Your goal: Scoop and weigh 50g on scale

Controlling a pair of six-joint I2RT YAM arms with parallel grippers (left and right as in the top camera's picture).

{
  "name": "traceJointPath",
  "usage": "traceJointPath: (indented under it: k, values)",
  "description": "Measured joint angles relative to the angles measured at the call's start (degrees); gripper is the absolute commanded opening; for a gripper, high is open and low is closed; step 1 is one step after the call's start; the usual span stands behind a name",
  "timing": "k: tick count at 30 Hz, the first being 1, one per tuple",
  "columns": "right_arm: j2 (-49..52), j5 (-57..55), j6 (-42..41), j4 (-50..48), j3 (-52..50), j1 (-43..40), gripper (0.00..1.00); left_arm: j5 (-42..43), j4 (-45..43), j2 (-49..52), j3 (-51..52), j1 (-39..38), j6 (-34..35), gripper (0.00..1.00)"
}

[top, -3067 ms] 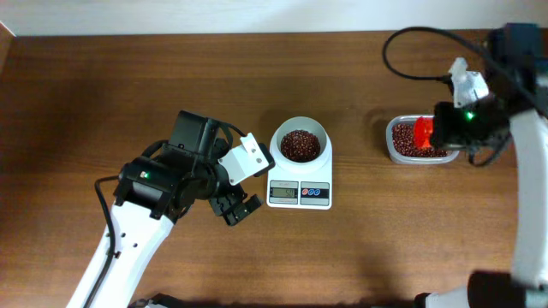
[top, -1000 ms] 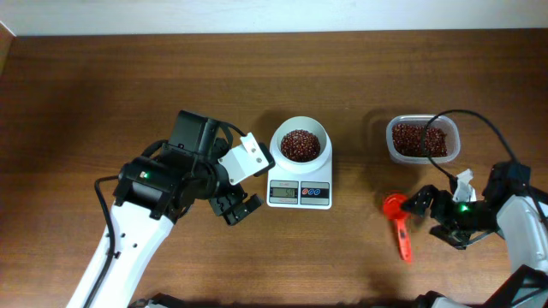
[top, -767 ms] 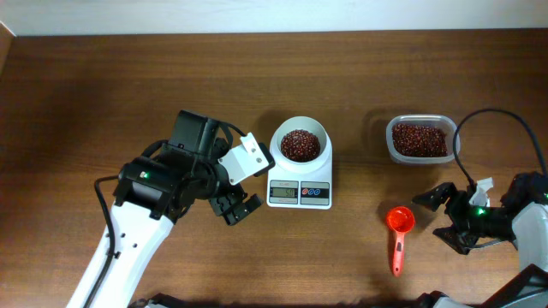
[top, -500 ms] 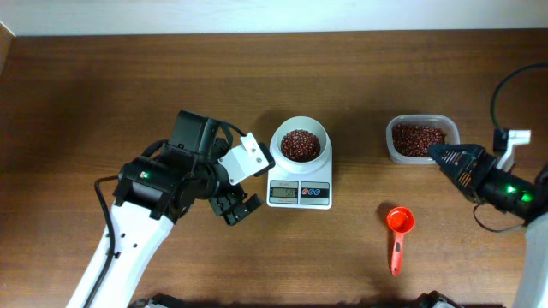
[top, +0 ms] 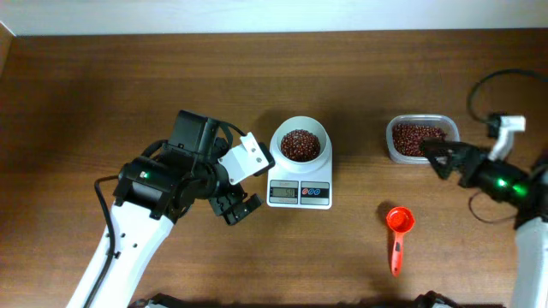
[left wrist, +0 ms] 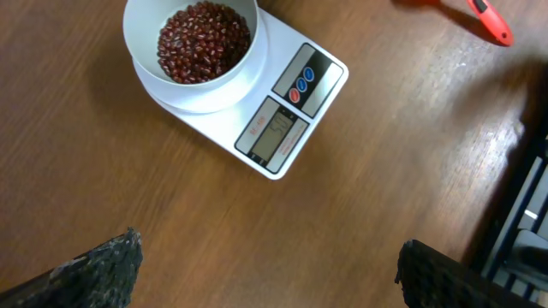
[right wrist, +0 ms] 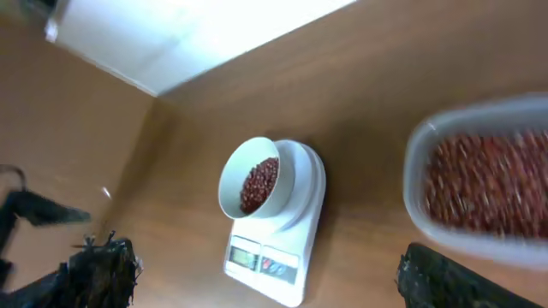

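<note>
The white scale sits mid-table, carrying a white bowl of red beans. In the left wrist view the scale and bowl lie ahead of my left gripper, which is open and holds nothing. In the overhead view that left gripper hovers just left of the scale. The red scoop lies alone on the table, bowl end up. My right gripper is open and empty beside the clear tub of beans. The right wrist view shows the scale and tub beyond the right gripper.
A black cable loops above the right arm at the table's right edge. The red scoop's handle shows at the top right of the left wrist view. A pale wall borders the table's far side.
My right gripper has left the red scoop lying on the table and has turned at the tub's right side. The left arm, scale and bowl have not moved.
</note>
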State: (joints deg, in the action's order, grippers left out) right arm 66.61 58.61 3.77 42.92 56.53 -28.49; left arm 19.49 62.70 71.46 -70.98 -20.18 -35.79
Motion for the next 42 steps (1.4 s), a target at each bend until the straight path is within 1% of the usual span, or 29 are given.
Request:
traceJointPath:
  k: [2,7,11,14,21,25,28,30,34,37,39,42]
  values:
    - [0.00,-4.17,1.44,-4.31,0.00,6.64,0.99,0.00,0.07,0.00,0.00,0.00,0.00,0.99]
    - [-0.87,-15.50,2.71,-10.78,-0.07,15.32,0.99,0.02,0.07,0.00,0.00,0.00,0.00,0.99]
    - [-8.37,-23.30,2.86,-10.86,-0.07,16.17,0.99,0.02,0.11,0.00,0.00,0.00,0.00,0.99]
    - [-13.18,-26.03,2.91,-8.96,-0.07,16.17,0.99,0.02,0.09,0.00,0.00,0.00,0.00,0.99]
    - [-19.54,-27.15,3.02,-8.68,-2.25,16.17,0.99,0.02,0.09,0.00,0.00,0.00,0.00,0.99]
    - [-24.59,-27.32,6.19,-7.80,-2.73,16.17,0.99,0.02,0.09,0.00,0.00,0.00,0.00,0.99]
    - [-28.63,-27.15,7.45,-8.46,-6.01,16.17,0.99,0.02,0.11,0.00,0.00,0.00,0.00,0.99]
    - [-31.26,-27.06,7.91,-10.47,-9.25,16.17,0.99,0.00,0.07,0.00,0.00,0.00,0.00,0.99]
    - [-37.05,-26.60,8.17,-21.31,-19.12,16.17,0.99,0.00,0.04,0.00,0.00,0.00,0.00,0.99]
    - [-37.75,-26.43,8.22,-29.79,-26.34,16.20,0.99,0.02,0.09,0.00,0.00,0.00,0.00,0.99]
    - [-38.07,-26.95,8.20,-32.17,-28.11,17.27,0.99,0.00,0.07,0.00,0.00,0.00,0.00,0.99]
    - [-39.23,-29.11,8.20,-33.03,-29.35,21.92,0.99,0.02,0.09,0.00,0.00,0.00,0.00,0.99]
